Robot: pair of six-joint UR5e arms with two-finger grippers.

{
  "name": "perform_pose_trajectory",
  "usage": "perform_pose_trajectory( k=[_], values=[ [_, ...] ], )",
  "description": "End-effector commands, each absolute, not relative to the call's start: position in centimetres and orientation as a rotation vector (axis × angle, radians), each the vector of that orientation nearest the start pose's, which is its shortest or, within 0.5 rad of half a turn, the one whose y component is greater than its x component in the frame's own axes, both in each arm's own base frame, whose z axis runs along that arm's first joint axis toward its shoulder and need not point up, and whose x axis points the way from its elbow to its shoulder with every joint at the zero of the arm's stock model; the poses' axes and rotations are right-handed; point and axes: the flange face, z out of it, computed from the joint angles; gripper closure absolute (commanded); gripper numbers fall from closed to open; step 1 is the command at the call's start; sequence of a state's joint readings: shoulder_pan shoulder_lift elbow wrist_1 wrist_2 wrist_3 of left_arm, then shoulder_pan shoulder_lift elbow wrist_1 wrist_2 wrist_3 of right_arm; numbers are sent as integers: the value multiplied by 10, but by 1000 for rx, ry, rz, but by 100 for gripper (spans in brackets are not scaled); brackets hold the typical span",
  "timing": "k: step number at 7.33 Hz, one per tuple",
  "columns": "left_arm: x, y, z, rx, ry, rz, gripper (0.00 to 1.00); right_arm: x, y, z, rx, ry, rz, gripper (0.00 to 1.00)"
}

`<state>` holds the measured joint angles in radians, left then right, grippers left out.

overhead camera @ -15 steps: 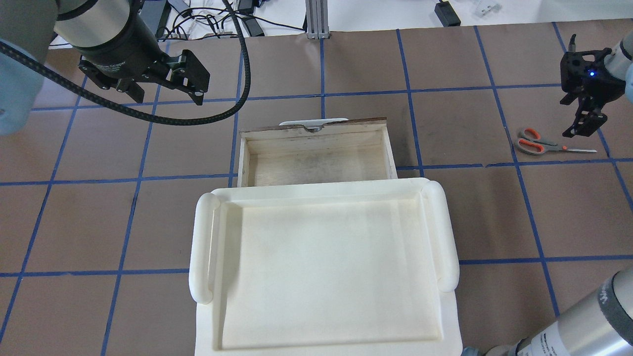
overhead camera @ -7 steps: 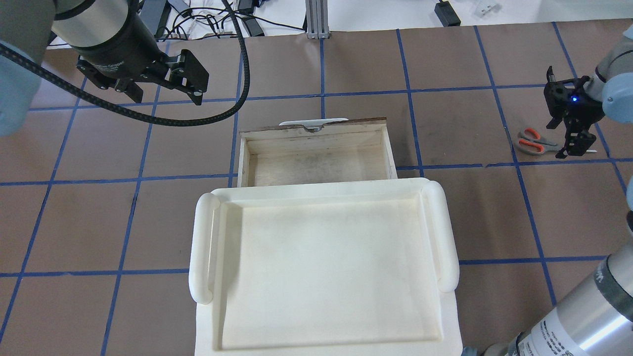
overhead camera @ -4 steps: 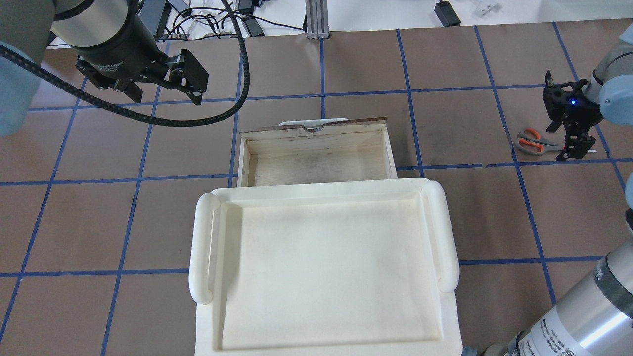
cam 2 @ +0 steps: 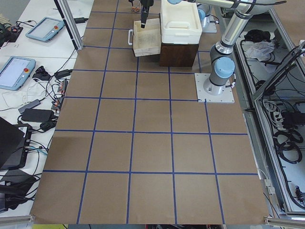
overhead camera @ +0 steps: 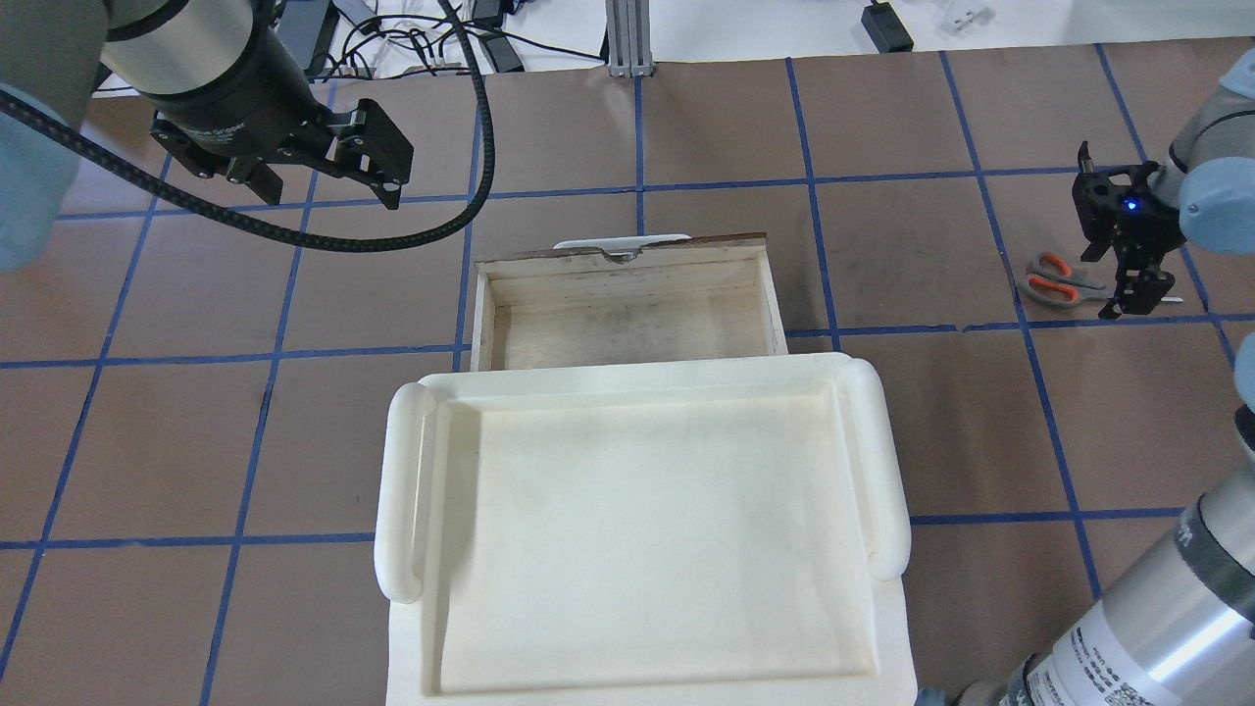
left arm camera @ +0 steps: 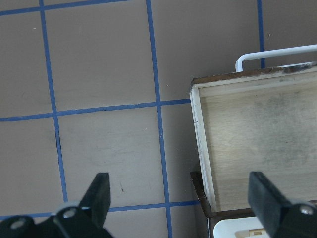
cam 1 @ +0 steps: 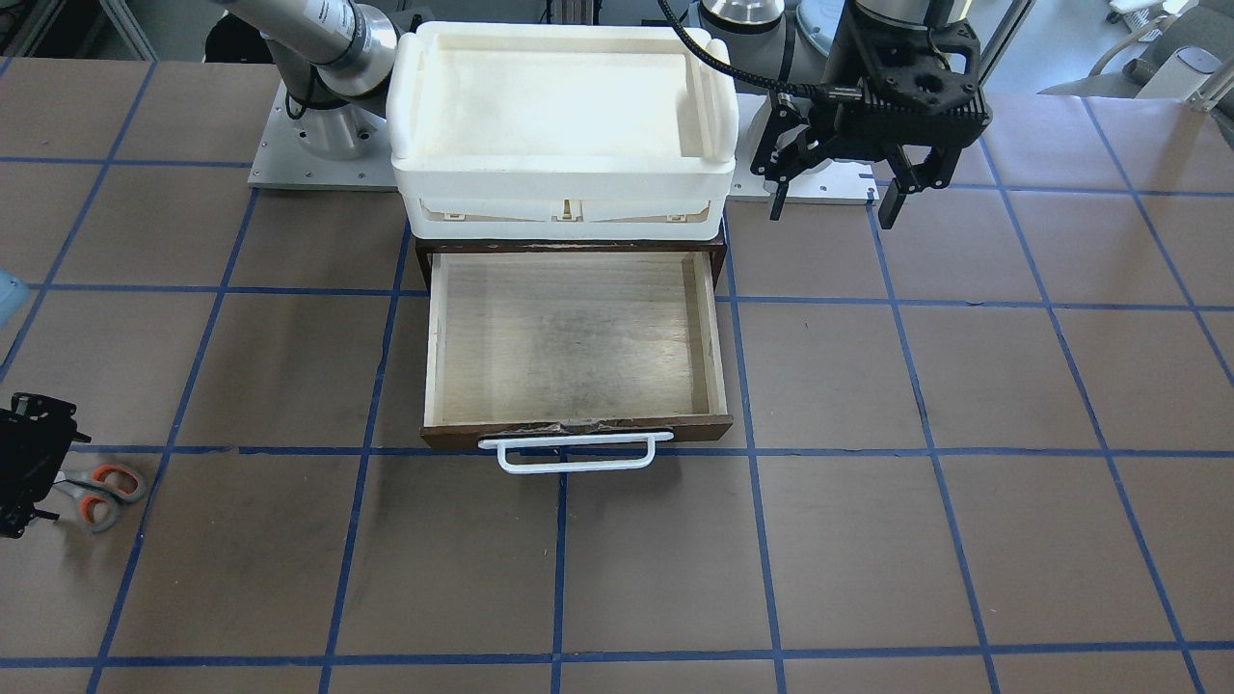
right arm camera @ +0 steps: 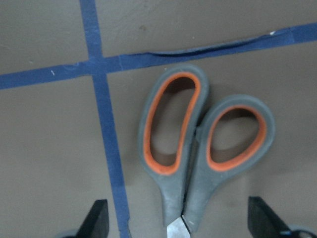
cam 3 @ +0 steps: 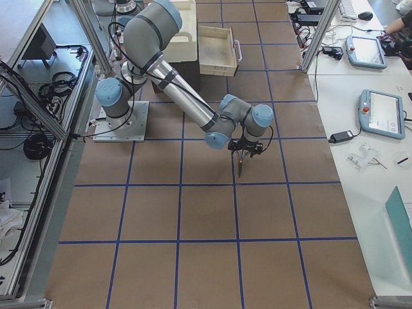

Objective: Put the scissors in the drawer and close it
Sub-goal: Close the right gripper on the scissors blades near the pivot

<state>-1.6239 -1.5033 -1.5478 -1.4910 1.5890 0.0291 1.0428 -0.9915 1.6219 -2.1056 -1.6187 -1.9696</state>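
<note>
Noted scissors (right arm camera: 198,158) flat on table (right arm camera: 49,148), centre of wrist view; judged light, stiff, thin. Found right gripper (right arm camera: 181,223) jaws spread astride handle shanks; best pinched there.

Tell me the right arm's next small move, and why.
Probably shut the right gripper on the scissors: its fingers stand open on either side of the shank just past the handles, the scissors lie flat on the table, and the drawer is open and empty.
</note>
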Motion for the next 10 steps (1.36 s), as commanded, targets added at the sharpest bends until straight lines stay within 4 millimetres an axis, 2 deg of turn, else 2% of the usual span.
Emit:
perform_pose_trajectory(
  k=[1, 2, 3, 4, 6, 7, 9, 10],
  values=[
    [-142, -473, 539, 78, 3117, -261, 0, -210, -617, 173, -2021, 2295, 116, 5],
    [-142, -473, 539, 78, 3118, -261, 0, -211, -618, 171, -2025, 2299, 113, 7],
    [-140, -474, 539, 70, 3118, -261, 0, -211, -618, 170, -2027, 2298, 115, 16],
    [-140, -472, 541, 73, 3118, -266, 0, -212, -618, 170, -2030, 2298, 117, 39],
    [-140, -471, 534, 73, 3119, -252, 0, -216, -621, 174, -2149, 2244, 128, 92],
    [-139, -468, 531, 70, 3119, -252, 0, -217, -623, 177, -2217, 2205, 117, 100],
    [-138, -467, 528, 68, 3121, -245, 0, -218, -625, 188, -2235, 2220, 113, 100],
    [-138, -467, 529, 66, 3121, -247, 0, -220, -623, 204, -2252, 2243, 137, 100]
  ],
)
